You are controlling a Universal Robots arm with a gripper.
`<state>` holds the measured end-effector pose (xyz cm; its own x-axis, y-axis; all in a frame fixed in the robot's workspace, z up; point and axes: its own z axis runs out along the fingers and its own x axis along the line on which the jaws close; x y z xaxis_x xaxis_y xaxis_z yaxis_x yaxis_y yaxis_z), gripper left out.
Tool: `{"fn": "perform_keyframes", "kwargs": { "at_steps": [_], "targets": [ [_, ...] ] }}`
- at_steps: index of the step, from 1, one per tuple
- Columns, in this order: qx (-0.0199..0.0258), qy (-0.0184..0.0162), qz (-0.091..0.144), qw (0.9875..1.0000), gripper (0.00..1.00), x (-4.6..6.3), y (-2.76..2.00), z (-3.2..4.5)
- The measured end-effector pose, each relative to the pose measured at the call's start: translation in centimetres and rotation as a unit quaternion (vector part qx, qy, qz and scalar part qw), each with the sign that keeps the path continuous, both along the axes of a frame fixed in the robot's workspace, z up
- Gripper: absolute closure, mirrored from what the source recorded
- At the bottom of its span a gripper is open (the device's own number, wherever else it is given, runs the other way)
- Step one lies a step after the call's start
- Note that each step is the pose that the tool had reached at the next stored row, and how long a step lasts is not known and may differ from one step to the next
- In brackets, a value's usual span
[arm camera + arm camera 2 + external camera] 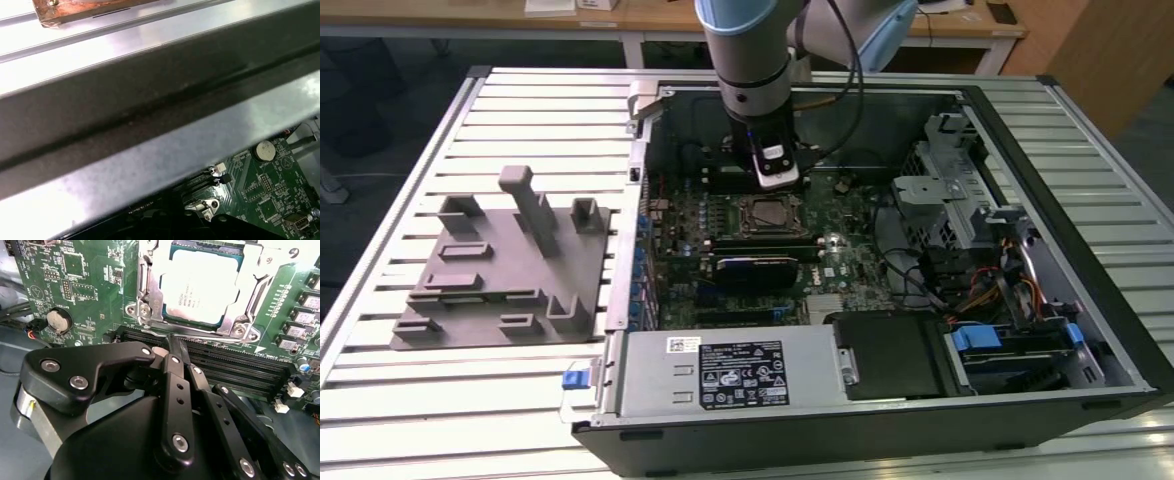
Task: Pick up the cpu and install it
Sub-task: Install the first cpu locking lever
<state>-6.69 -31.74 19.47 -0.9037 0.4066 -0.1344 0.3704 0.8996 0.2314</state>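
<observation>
Tabletop: ribbed pale metal slats, carrying an open computer case lying on its side and a grey fixture plate.
Fixture plate: on the tabletop beside the case, toward the exterior view's left edge; several upright grey blocks on it, well apart from the arm.
Case interior: green motherboard in the middle; grey power supply along the near wall; drive cage and bundled cables toward the exterior view's right.
Socket: silver metal frame on the motherboard, sitting around the cpu on all visible sides.
Cpu: seated flat in the socket, pale metal top facing up, near the middle of the motherboard; seen also in the exterior view.
Memory slots: long black rows just beside the socket, between it and the hand.
Coin cell: round, silver, on the board well to one side of the socket.
In the way: black case wall across the first wrist view, board edge below it.
Hand: black fingers pressed together, nothing between them; tips over the memory slots, just short of the socket frame, not touching the cpu. In the exterior view, hanging just behind the socket, toward the case's far wall.
</observation>
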Motion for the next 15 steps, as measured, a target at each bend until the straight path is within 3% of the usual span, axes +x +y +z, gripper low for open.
{"fn": "perform_keyframes", "kwargs": {
  "at_steps": [15],
  "targets": [
    [-0.0032, 0.0005, 0.012, 0.9999, 0.89, 0.11, -0.02, -0.14]
  ]
}}
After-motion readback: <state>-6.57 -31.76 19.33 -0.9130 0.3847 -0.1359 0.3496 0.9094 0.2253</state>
